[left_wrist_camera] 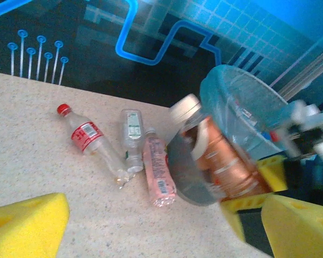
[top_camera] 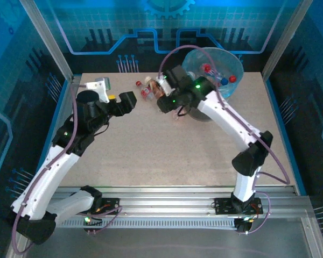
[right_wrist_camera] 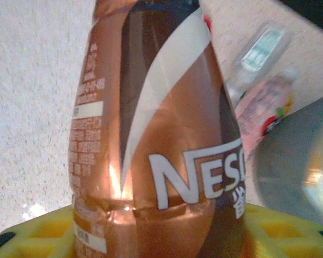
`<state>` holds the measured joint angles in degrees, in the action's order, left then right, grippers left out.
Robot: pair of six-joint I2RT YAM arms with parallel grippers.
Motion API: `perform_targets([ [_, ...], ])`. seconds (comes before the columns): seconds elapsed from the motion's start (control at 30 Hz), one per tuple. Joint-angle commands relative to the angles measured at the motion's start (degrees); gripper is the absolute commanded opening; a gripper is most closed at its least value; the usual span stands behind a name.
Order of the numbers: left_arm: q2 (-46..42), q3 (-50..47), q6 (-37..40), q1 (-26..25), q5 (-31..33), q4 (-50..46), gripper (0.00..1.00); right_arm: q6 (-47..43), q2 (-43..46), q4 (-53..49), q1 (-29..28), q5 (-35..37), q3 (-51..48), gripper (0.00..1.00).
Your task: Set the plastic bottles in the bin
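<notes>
The right claw point(left_wrist_camera: 253, 188) is clenched on a brown Nescafé bottle point(left_wrist_camera: 215, 156), its yellow pads pressed on either side of the lower body so the white cap points up and away. It is gripped low on its body, probably so it can be tipped cap-first over the rim. The bottle is held in the air just left of the bin point(top_camera: 241, 67), whose blue bag liner already holds several bottles with red and blue caps. Three more bottles lie close together on the desk point(top_camera: 151, 156) near the bin: a red-capped one with a red label point(left_wrist_camera: 89, 140), a clear one with a green label point(left_wrist_camera: 132, 134) and a pink one point(left_wrist_camera: 159, 172). The left claw point(left_wrist_camera: 164, 215) is released and carries nothing, facing these three, likely to take one next. The desk is a pale speckled board, matte and bare in front. Blue printed panels with a circuit pattern and aluminium posts enclose it.
</notes>
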<state>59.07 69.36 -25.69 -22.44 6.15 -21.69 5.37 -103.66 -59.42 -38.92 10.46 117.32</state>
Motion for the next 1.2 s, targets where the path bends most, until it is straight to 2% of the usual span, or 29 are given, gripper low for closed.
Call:
perform_targets([
  [0.0,3.51,4.51,-0.80,-2.59,-2.39,4.29,0.92,1.48,4.78,1.15,4.72,1.54,2.07,0.53],
  [0.2,12.60,12.72,1.65,-11.35,-1.58,6.09,0.92,8.96,5.58,2.82,17.55,6.94,3.25,0.51],
  [0.33,17.75,16.89,2.66,-16.19,-2.02,6.66,0.92,11.06,5.42,5.07,21.52,12.93,1.52,0.53],
  [0.57,22.31,20.29,4.22,-20.61,-2.23,5.13,0.93,9.96,1.63,6.51,23.01,18.22,3.42,0.58],
  [0.9,22.68,19.58,4.20,-21.18,-1.49,4.95,0.93,7.73,-7.63,4.14,23.42,27.51,10.88,0.62],
  [0.97,22.59,19.58,4.18,-21.30,-1.49,4.83,0.93,7.90,-8.54,2.37,23.44,29.82,12.17,0.66],
  [1.07,22.32,19.19,4.28,-21.25,-0.90,4.82,0.93,7.49,-8.39,2.03,22.92,32.72,12.23,0.85],
  [1.17,22.14,18.56,4.14,-21.38,-0.84,5.01,0.93,6.73,-7.59,2.10,22.32,34.12,12.26,0.88],
])
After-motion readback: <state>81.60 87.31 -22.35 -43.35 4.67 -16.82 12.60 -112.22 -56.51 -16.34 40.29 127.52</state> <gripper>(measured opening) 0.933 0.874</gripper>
